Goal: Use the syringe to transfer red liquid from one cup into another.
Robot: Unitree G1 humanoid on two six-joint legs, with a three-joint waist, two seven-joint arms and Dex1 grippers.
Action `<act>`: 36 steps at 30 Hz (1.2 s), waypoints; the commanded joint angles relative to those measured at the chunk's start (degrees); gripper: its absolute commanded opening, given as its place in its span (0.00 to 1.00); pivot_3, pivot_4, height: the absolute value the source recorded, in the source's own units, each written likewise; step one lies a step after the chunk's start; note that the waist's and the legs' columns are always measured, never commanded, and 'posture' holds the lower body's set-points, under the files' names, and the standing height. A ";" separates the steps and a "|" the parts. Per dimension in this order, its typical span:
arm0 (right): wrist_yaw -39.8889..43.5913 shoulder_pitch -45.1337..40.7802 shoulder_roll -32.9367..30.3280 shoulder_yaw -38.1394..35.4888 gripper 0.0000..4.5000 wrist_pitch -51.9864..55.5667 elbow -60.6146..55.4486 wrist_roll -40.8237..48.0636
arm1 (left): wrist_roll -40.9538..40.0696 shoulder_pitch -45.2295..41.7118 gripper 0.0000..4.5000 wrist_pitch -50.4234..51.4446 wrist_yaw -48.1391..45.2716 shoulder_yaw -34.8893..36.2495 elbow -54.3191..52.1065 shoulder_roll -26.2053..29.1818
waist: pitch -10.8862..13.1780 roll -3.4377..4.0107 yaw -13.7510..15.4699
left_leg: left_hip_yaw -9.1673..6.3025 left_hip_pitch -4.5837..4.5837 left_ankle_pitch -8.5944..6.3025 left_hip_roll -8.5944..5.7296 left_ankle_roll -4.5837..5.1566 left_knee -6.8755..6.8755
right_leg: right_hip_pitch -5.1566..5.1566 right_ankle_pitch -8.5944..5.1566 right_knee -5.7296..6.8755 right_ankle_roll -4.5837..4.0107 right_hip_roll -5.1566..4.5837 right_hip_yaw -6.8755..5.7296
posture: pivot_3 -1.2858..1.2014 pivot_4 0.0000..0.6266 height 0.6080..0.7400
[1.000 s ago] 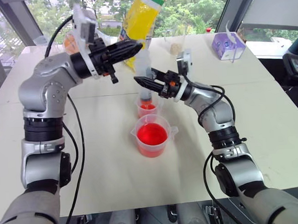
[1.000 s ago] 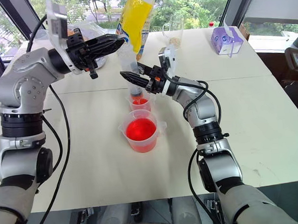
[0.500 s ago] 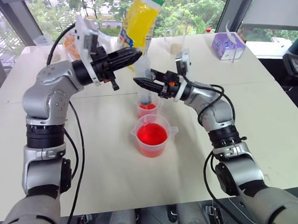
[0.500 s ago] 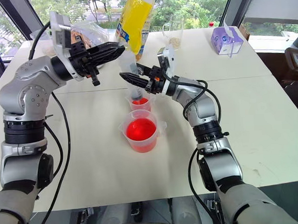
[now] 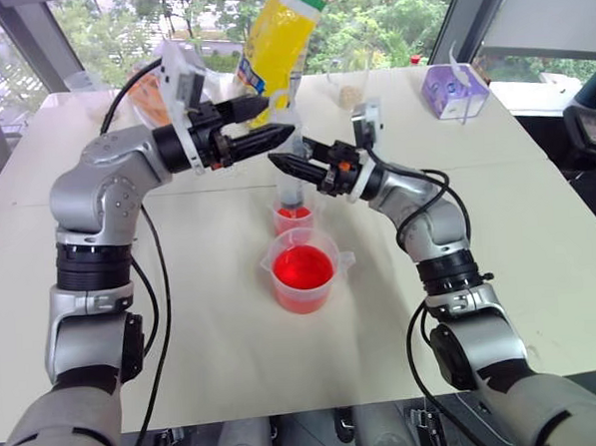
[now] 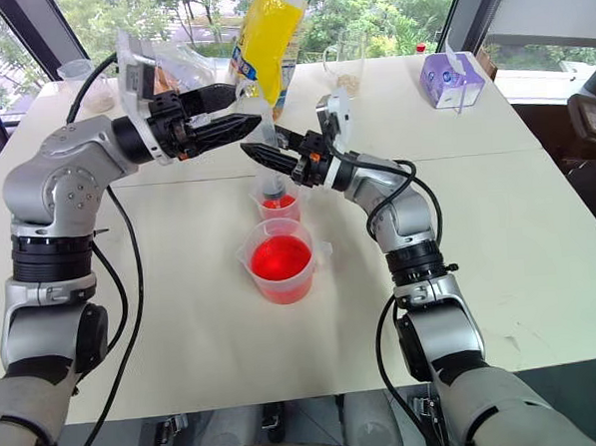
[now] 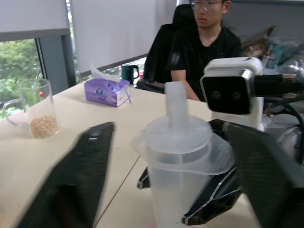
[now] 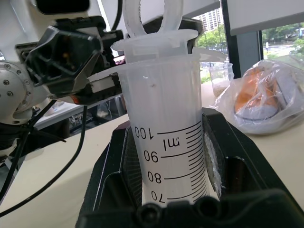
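Jaws of left gripper spread wide at plunger top, right gripper jaws clamped on upright syringe over small cup, beaker nearer, on table

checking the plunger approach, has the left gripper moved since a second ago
Yes. The left gripper has come down from beside the yellow bag toward the syringe top, and its jaws now stand open.
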 commanded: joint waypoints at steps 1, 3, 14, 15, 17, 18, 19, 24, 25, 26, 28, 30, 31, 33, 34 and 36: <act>-0.03 -0.64 0.47 -0.58 0.31 -0.72 -2.94 0.72 | -2.73 -1.44 0.99 1.38 0.23 4.54 -2.34 2.57 | 0.00 0.00 -0.08 | 0.00 0.00 0.00 0.01 0.00 0.00 | -0.01 0.00 0.00 0.00 0.00 0.00 | 0.52 0.24 1.00; -0.25 -0.86 0.46 -0.86 0.31 -0.79 -2.88 0.69 | -4.00 -0.78 0.99 2.69 0.05 5.85 -3.59 3.97 | 0.00 0.00 -0.04 | -0.01 0.00 0.00 0.02 0.00 0.00 | -0.01 0.00 0.00 0.00 0.00 0.00 | 0.52 0.24 1.00; -5.89 -8.73 -5.03 -7.13 0.31 7.64 -7.82 5.54 | -10.40 10.37 0.99 8.96 -2.06 8.90 -14.37 10.74 | 0.03 0.04 0.16 | -0.02 -0.02 0.00 0.02 -0.01 0.00 | -0.02 0.00 0.00 0.00 -0.09 0.00 | 0.52 0.24 1.00; -7.17 -9.66 -6.61 -7.53 0.31 9.81 -8.16 5.32 | -10.71 11.37 0.99 9.11 -1.99 8.84 -15.20 10.91 | 0.02 0.03 0.27 | -0.02 -0.02 0.00 0.02 -0.01 -0.01 | -0.02 0.00 0.01 0.00 -0.09 0.00 | 0.52 0.24 1.00; -9.00 -11.07 -9.73 -7.67 0.31 13.78 -8.16 4.42 | -11.03 13.00 0.99 9.20 -1.90 8.64 -16.41 11.22 | 0.02 0.03 0.27 | -0.06 -0.03 0.00 0.02 -0.01 -0.01 | -0.02 0.00 -0.01 -0.01 -0.10 -0.01 | 0.52 0.24 1.00; -10.25 -12.01 -11.70 -7.62 0.31 16.88 -7.58 3.77 | -10.82 13.97 0.99 8.92 -2.06 8.36 -17.05 11.42 | 0.02 0.03 0.21 | -0.05 -0.02 0.00 0.01 0.00 -0.01 | 0.00 0.00 -0.01 -0.01 -0.10 -0.01 | 0.52 0.24 1.00; -11.62 -12.95 -13.33 -7.94 0.31 20.37 -6.86 3.77 | -10.67 14.84 0.99 8.70 -2.17 8.08 -17.69 11.50 | 0.02 0.02 0.18 | -0.04 -0.02 0.00 0.01 0.00 -0.01 | 0.00 0.00 -0.02 -0.01 -0.10 -0.01 | 0.52 0.24 1.00; -17.33 -16.39 -22.56 -5.93 0.31 43.51 -3.86 2.87 | -11.17 18.57 0.99 8.25 -3.77 6.80 -21.20 11.88 | 0.02 0.03 0.25 | -0.01 -0.03 -0.01 0.01 0.01 -0.03 | -0.03 0.00 -0.02 -0.04 -0.12 -0.01 | 0.52 0.24 1.00; -17.51 -16.10 -24.24 -4.59 0.31 46.94 -4.10 2.30 | -11.43 19.10 0.99 8.25 -4.07 6.71 -21.84 11.86 | 0.02 0.03 0.26 | -0.01 -0.03 -0.02 0.00 0.03 -0.05 | -0.03 -0.01 -0.04 -0.05 -0.12 -0.01 | 0.52 0.24 1.00; -17.40 -15.48 -25.90 -3.26 0.31 50.35 -4.36 2.02 | -11.93 19.36 0.99 8.58 -3.97 6.86 -22.15 11.65 | 0.02 0.03 0.24 | -0.01 -0.04 -0.03 0.00 0.05 -0.06 | -0.03 -0.01 -0.06 -0.05 -0.12 0.00 | 0.52 0.24 1.00; -17.49 -14.43 -28.58 -1.11 0.31 56.73 -4.45 1.51 | -12.45 19.84 0.99 8.73 -3.57 7.03 -22.76 11.35 | 0.02 0.03 0.23 | 0.02 -0.05 -0.07 0.00 0.11 -0.07 | -0.03 -0.01 -0.10 -0.05 -0.12 0.00 | 0.52 0.24 1.00; -18.13 -13.53 -30.48 1.04 0.31 61.50 -3.47 0.45 | -12.66 20.42 0.99 8.55 -3.26 7.00 -23.32 11.30 | 0.02 0.03 0.23 | 0.04 -0.06 -0.09 -0.01 0.15 -0.07 | -0.04 -0.01 -0.11 -0.04 -0.13 0.01 | 0.52 0.24 1.00; -18.68 -12.88 -30.94 1.43 0.31 62.83 -3.10 -0.01 | -12.74 20.70 0.99 8.48 -3.15 6.98 -23.55 11.29 | 0.02 0.03 0.20 | 0.04 -0.06 -0.09 0.00 0.15 -0.07 | -0.04 -0.01 -0.11 -0.05 -0.12 0.01 | 0.52 0.24 1.00; -19.70 -11.32 -31.48 1.67 0.31 65.28 -2.42 -0.82 | -13.16 21.15 0.99 8.65 -2.74 7.04 -24.11 11.24 | 0.02 0.03 0.18 | 0.05 -0.06 -0.10 -0.01 0.16 -0.07 | -0.04 -0.01 -0.11 -0.04 -0.12 0.01 | 0.52 0.24 1.00; -20.14 -10.46 -31.60 1.97 0.31 66.02 -2.00 -1.35 | -13.21 21.34 0.99 8.65 -2.56 6.98 -24.32 11.29 | 0.02 0.03 0.19 | 0.05 -0.06 -0.10 -0.01 0.16 -0.07 | -0.04 -0.01 -0.11 -0.04 -0.11 0.01 | 0.52 0.24 1.00; -20.96 -9.30 -31.32 1.87 0.31 67.55 -1.12 -1.91 | -13.34 21.55 0.99 8.67 -2.31 6.90 -24.58 11.39 | 0.02 0.03 0.23 | 0.05 -0.06 -0.10 -0.02 0.16 -0.06 | -0.04 -0.01 -0.11 -0.04 -0.10 0.01 | 0.52 0.24 1.00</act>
